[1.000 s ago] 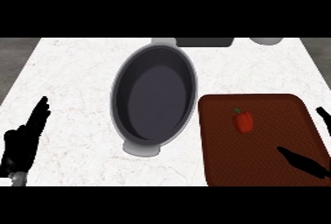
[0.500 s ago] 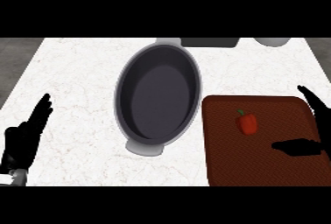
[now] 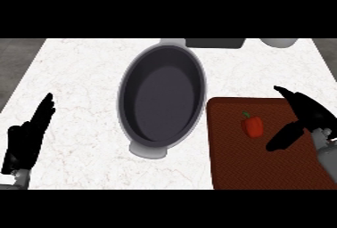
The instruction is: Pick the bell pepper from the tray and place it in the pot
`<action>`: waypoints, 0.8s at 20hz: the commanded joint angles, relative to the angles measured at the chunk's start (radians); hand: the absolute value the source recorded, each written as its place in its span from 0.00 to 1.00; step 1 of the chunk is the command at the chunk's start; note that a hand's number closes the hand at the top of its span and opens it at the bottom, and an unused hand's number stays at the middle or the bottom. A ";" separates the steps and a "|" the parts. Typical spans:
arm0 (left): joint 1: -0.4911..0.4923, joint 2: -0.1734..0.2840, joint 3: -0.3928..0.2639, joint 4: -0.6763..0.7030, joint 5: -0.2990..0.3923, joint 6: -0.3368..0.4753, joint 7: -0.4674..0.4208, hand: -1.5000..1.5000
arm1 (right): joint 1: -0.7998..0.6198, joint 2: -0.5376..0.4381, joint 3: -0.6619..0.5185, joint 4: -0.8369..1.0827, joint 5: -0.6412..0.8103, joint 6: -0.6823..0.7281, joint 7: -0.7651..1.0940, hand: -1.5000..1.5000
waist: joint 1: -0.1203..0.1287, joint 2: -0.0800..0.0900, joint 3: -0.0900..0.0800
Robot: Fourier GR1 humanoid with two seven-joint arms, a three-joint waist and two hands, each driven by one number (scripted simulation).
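Observation:
A small red bell pepper (image 3: 252,125) with a green stem lies on the dark red tray (image 3: 244,164) at the right. A long oval grey pot (image 3: 162,95) with handles at both ends stands just left of the tray. My right hand (image 3: 304,116) hovers over the tray's right side, open, its thumb reaching down to the right of the pepper and its fingers above it; it does not touch the pepper. My left hand (image 3: 27,136) rests open at the lower left, fingers up.
The white marble counter (image 3: 79,80) ends at a dark floor on the left. A dark flat object (image 3: 215,42) and a pale round one (image 3: 280,42) sit at the far edge behind the pot.
My right hand has moved up and leftward over the tray, closer to the pepper. The view has shifted slightly. The pepper, the pot and my left hand have kept their places.

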 commanded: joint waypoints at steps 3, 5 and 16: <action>0.017 -0.036 0.014 0.010 -0.040 0.004 -0.003 0.50 | -0.149 0.140 -0.002 0.181 -0.007 0.134 0.067 0.00 | -0.011 -0.002 0.001; -0.026 -0.038 0.034 0.022 -0.035 -0.024 0.017 0.50 | -0.170 0.189 0.013 0.194 0.029 0.152 0.090 0.00 | -0.017 -0.002 0.001; 0.039 -0.060 0.144 0.054 -0.036 -0.117 -0.065 0.50 | -0.190 0.297 -0.026 0.388 0.200 0.196 0.036 0.00 | -0.022 -0.003 0.001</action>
